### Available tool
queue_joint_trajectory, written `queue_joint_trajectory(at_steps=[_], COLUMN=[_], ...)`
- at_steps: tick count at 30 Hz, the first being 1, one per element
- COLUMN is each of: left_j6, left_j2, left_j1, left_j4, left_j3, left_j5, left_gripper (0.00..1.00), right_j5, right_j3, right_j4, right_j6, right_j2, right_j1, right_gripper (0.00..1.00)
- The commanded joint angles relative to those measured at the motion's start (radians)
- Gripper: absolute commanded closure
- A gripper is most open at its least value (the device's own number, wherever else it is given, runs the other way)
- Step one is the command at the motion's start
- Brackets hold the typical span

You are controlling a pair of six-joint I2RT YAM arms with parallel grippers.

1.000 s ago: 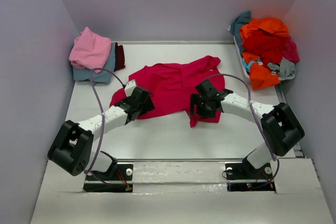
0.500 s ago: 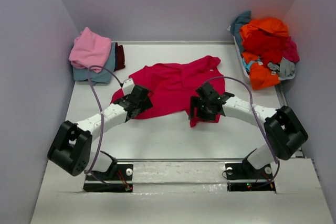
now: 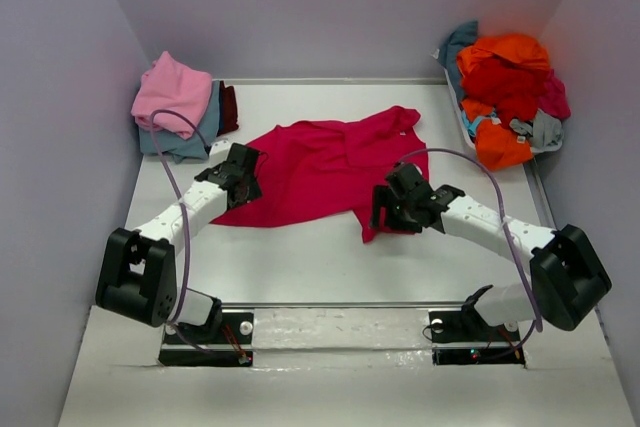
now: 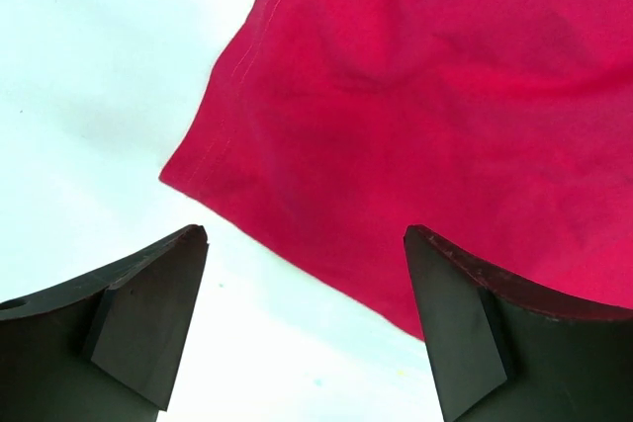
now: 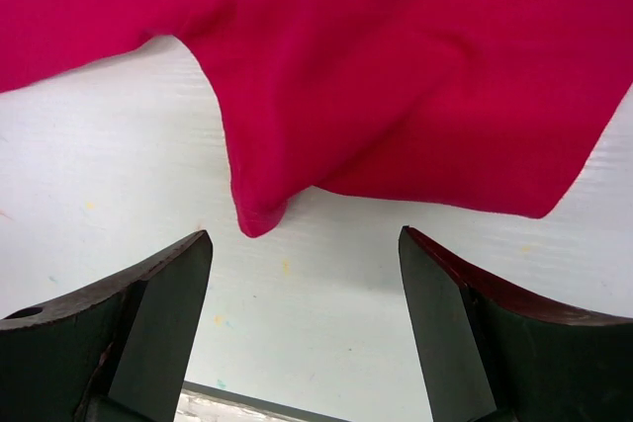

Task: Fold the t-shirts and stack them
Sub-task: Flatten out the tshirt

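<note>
Magenta-red cloth held the middle of the white worktop (image 3: 300, 257) in the overhead view. It was one magenta-red t-shirt (image 3: 325, 162), spread out but rumpled, with one end reaching towards the far right. My left gripper (image 3: 248, 163) was at the shirt's left edge and my right gripper (image 3: 386, 209) at its near right edge. In the far left corner sat a folded stack: a pink tee (image 3: 172, 92) on top, a dusty blue tee (image 3: 188, 143) under it and a maroon tee (image 3: 229, 107) showing behind. At the far right corner lay a loose heap of tees (image 3: 505, 77), mostly orange and red.

In the left wrist view, both dark fingers (image 4: 148, 313) stood wide apart, released, with nothing gripped. A stitched hem corner of the shirt lay just ahead of them on the bare white surface. The cloth ran behind the right-hand finger, and I could not tell whether they touched.

In the right wrist view, this pincer was also spread wide, with only bare worktop between its fingers (image 5: 148, 323). A folded-under point of the shirt hung towards the gap, apart from both tips.
</note>
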Motion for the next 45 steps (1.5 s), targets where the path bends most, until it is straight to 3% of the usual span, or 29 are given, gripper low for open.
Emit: queue_joint_trajectory(at_steps=[1,7,20,35,45], left_j6=[0.073,0.141,0.187,0.17,0.175], left_j2=[-0.004,0.039,0.169,0.16,0.111], left_j1=[0.029,0.116,0.176,0.176,0.185], left_j4=[-0.011,0.046,0.112,0.122,0.112], left_j3=[-0.031,-0.031,-0.001,-0.027,-0.024], left_j5=[0.019,0.137,0.315,0.404,0.403], left_gripper=[0.06,0.06,0.1,0.2,0.2], right_j5=[0.031,0.007,-0.003,0.036,-0.012], right_j3=[-0.018,-0.026,0.015,-0.04,-0.049], right_j4=[0.004,0.013,-0.011,-0.019,0.148], right_j6=[-0.02,-0.02,-0.031,-0.002,0.014], right_j2=[-0.024,-0.037,-0.044,-0.029,0.16], right_j1=[0.008,0.008,0.008,0.008,0.008], right_gripper=[0.18,0.18,0.18,0.18,0.2])
